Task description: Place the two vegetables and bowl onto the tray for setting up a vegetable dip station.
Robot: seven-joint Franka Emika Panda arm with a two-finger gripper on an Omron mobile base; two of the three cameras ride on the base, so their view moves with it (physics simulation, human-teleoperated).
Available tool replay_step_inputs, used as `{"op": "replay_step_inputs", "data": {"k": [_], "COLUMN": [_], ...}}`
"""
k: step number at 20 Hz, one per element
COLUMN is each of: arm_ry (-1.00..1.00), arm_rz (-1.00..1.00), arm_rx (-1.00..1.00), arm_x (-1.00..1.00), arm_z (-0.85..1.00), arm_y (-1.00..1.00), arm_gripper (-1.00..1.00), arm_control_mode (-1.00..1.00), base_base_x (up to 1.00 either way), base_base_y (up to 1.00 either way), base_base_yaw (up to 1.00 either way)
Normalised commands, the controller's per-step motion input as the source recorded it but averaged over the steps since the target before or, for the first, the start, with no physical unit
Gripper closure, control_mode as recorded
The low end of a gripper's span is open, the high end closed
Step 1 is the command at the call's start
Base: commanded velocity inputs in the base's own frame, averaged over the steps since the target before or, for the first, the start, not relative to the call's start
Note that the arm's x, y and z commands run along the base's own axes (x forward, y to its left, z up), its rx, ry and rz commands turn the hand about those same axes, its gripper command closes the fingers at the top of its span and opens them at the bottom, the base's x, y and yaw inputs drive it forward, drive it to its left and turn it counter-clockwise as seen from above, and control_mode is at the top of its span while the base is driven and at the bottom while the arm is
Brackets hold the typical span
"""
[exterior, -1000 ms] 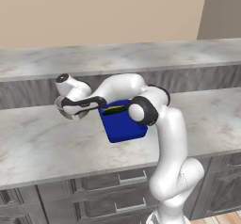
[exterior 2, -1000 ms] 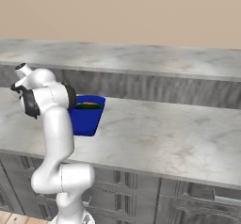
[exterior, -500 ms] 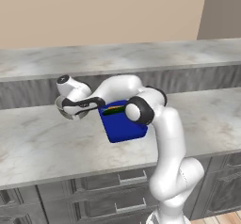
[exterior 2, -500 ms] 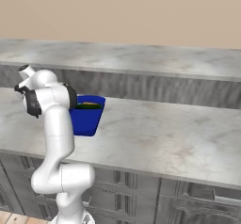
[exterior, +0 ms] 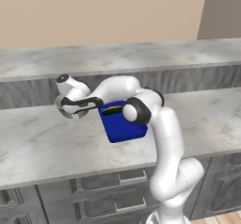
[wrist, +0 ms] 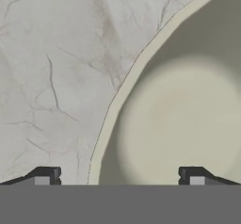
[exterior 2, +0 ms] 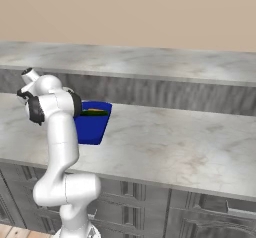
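Pale cream and smooth, the bowl (wrist: 183,119) sits right under me on the grey marble counter (wrist: 56,77). In my hand view its round rim curves from 1 o'clock down to 7 o'clock, and the lighter inside is off at 3 o'clock. My gripper (wrist: 117,177) has its jaws spread wide. One tip is outside the rim at 7 o'clock and the other is over the inside at 5 o'clock, so the rim runs between them. They pinch nothing yet.

From the left base view, the bowl (exterior: 70,111) is just beside the blue tray (exterior: 123,124), at its 9 o'clock. The carrot (exterior: 113,109) and the cucumber (exterior: 112,113) already lie in the tray.

I think the bowl is hard, a bit heavy and slippery, and it could crack if dropped. The rim wall looks like the best place to take hold. I should squeeze it firmly and lift slowly so it does not tip.
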Motion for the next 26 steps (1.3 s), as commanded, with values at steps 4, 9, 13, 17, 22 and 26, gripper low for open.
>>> {"op": "replay_step_inputs", "data": {"k": [4, 9, 13, 17, 22, 26], "arm_ry": [0.0, 0.0, 0.0, 0.0, -0.01, -0.03], "arm_rz": [0.0, 0.0, 0.0, 0.0, 0.0, 0.0], "arm_rx": [0.0, 0.0, 0.0, 0.0, 0.0, 0.0], "arm_x": [0.0, 0.0, 0.0, 0.0, -0.13, -0.33], "arm_z": [0.0, 0.0, 0.0, 0.11, 0.3, 0.24], "arm_y": [0.0, 0.0, 0.0, -0.05, -0.2, -0.22], "arm_gripper": [1.0, 1.0, 1.0, 1.0, 1.0, 1.0], "arm_control_mode": [-1.0, -1.0, -1.0, -1.0, -1.0, -1.0], "base_base_x": [0.0, 0.0, 0.0, 0.0, 0.0, 0.0], "base_base_y": [0.0, 0.0, 0.0, 0.0, 0.0, 0.0], "base_base_yaw": [0.0, 0.0, 0.0, 0.0, 0.0, 0.0]}}
